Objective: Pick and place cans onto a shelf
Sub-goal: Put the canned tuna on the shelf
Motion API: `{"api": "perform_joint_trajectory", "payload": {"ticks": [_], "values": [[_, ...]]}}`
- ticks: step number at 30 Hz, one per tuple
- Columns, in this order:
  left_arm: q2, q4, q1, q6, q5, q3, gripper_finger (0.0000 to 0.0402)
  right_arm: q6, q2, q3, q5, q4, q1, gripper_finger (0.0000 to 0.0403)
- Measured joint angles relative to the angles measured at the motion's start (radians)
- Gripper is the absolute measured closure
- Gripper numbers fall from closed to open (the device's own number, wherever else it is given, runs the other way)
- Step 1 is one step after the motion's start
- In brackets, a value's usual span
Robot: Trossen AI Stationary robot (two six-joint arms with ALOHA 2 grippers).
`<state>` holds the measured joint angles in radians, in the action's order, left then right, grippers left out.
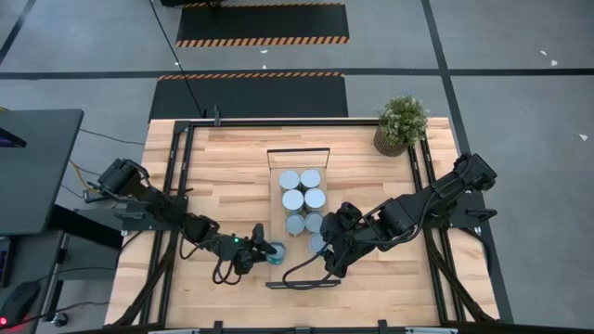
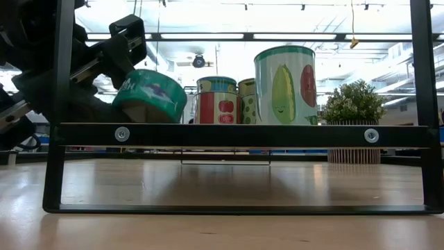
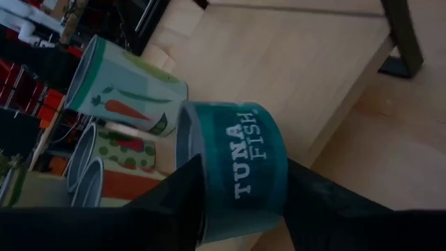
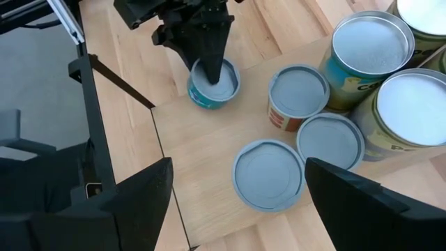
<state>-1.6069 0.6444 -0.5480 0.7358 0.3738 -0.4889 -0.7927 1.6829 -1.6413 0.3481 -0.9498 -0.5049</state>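
Observation:
The shelf (image 1: 278,274) is a narrow light-wood board with black end frames, lying mid-table. Several cans (image 1: 304,199) with silvery lids stand on it in a cluster. My left gripper (image 1: 267,251) is opening around a short teal tuna can (image 3: 244,160) at the shelf's left edge, near its near end. The same can shows tilted in the low view (image 2: 149,94). My right gripper (image 4: 237,209) is open and empty, hovering above the shelf's near part, over a flat grey lid (image 4: 268,174). My left gripper has the tuna can between its two fingers, one finger (image 4: 209,66) lying over the lid (image 4: 223,89) and the other (image 3: 313,202) against the bottom. The fingers come roughly level from the table's left. The can is tilted over the shelf's edge; whether it touches the board, I cannot tell.
A potted plant (image 1: 402,123) stands at the table's far right corner. Black rails (image 1: 172,186) run along both table sides. A dark desk (image 1: 37,167) stands left of the table. Bare shelf board (image 4: 202,146) lies between the tuna can and the other cans.

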Motion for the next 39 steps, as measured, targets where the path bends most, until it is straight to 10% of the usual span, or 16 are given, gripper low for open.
{"api": "perform_joint_trajectory", "payload": {"ticks": [23, 39], "values": [[-0.001, 0.014, 0.002, 0.001, -0.027, -0.009, 0.009, 0.009, 0.0, 0.0, 0.0, 0.005, 0.0, 0.0071], [0.0, 0.022, -0.024, 0.016, 0.029, -0.01, 0.0083, 0.01, 0.0, 0.0, -0.001, 0.007, 0.0, 0.0071]]}}
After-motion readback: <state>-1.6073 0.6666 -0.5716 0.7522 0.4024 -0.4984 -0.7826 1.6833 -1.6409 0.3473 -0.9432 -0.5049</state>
